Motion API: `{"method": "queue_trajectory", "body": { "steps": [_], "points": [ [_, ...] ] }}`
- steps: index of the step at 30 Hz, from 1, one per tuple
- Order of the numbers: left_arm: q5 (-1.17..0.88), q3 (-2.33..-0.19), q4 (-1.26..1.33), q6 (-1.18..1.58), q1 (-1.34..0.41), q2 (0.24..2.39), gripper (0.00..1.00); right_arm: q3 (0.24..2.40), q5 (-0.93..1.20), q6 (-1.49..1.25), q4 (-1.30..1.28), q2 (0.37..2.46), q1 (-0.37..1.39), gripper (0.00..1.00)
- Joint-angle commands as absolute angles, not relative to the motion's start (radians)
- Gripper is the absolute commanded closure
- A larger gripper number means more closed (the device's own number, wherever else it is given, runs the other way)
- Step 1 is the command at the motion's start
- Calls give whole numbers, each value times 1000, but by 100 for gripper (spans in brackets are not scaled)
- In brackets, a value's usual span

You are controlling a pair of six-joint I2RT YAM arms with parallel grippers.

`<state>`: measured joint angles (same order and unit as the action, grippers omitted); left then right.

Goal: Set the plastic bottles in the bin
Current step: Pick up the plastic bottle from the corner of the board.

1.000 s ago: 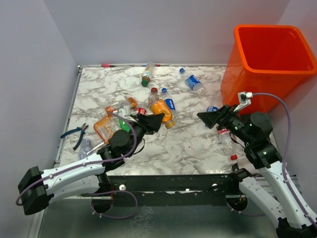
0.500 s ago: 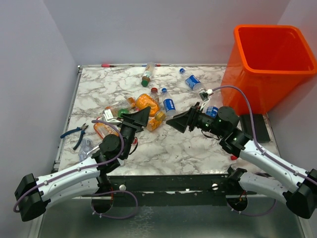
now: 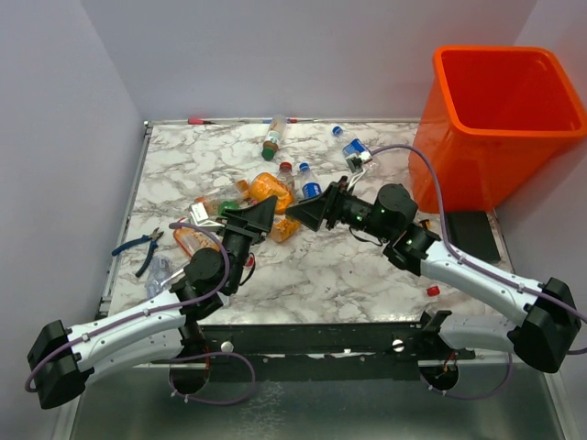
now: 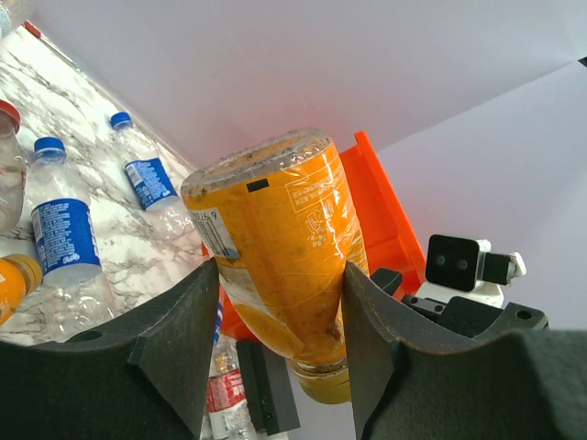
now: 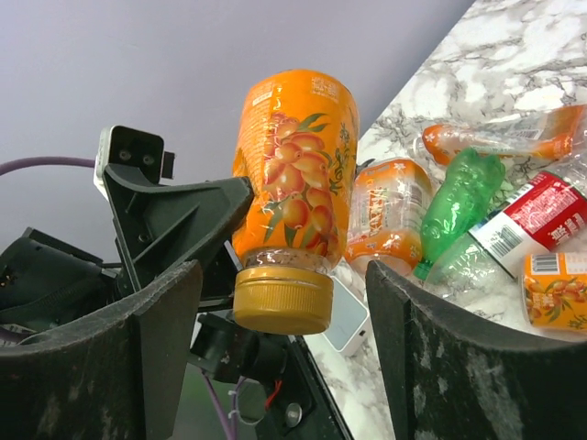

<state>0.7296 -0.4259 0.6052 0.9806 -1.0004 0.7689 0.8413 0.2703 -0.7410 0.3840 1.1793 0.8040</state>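
Observation:
My left gripper [image 3: 263, 213] is shut on an orange juice bottle [image 3: 271, 189] and holds it above the table, cap end down. In the left wrist view the bottle [image 4: 275, 247] is squeezed between both pads of the left gripper [image 4: 280, 275]. My right gripper [image 3: 298, 213] faces it from the right and is open. In the right wrist view the bottle's yellow cap [image 5: 282, 298] hangs between the spread fingers of the right gripper [image 5: 282, 275], touching neither. The orange bin [image 3: 500, 119] stands at the far right, and it shows behind the bottle in the left wrist view [image 4: 381, 229].
More bottles lie on the marble table: a pile at the left [image 3: 206, 215], blue-labelled ones [image 3: 356, 149] [image 3: 310, 189], one at the back [image 3: 271, 139]. Blue-handled pliers [image 3: 139, 246] lie at the left edge. A dark block [image 3: 472, 234] sits by the bin. A red cap [image 3: 433, 291] lies near the front.
My right gripper has swung left from beside the bin to the orange bottle. My left gripper has drawn back a little with the bottle raised, then held still.

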Motion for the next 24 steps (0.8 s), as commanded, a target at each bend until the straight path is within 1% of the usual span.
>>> {"method": "queue_trajectory", "body": {
  "steps": [1,4,8,9,10,11,13,14,15,18,20,22,24],
  "points": [
    [764,-423,641,980,-994,744,68,869,278,-760,435,1206,819,28],
    [766,-417,641,979,-995,735,68,871,286,-773,431,1220,824,39],
    [758,-416,640,969,-994,732,67,865,295,-793,438,1231,825,57],
    [753,-416,640,962,-994,733,66,863,302,-794,444,1232,825,62],
    [746,-416,639,958,-995,735,61,860,307,-796,453,1233,825,70],
    [734,-417,637,946,-995,735,51,858,305,-794,454,1227,825,79],
    [692,-434,615,879,-995,730,22,857,283,-771,422,1201,825,96],
    [678,-453,575,844,-994,722,8,860,265,-750,385,1177,825,99],
    [673,-483,506,802,-994,709,2,865,237,-723,330,1147,825,100],
    [694,-595,264,607,-995,668,1,923,152,-597,79,1043,822,100],
    [674,-674,136,411,-994,647,1,1018,113,-499,-177,1011,816,100],
    [585,-750,30,199,-993,640,1,1119,82,-420,-404,1002,815,100],
    [412,-835,-92,3,-995,647,1,1216,73,-366,-595,1014,815,100]
  ]
}}
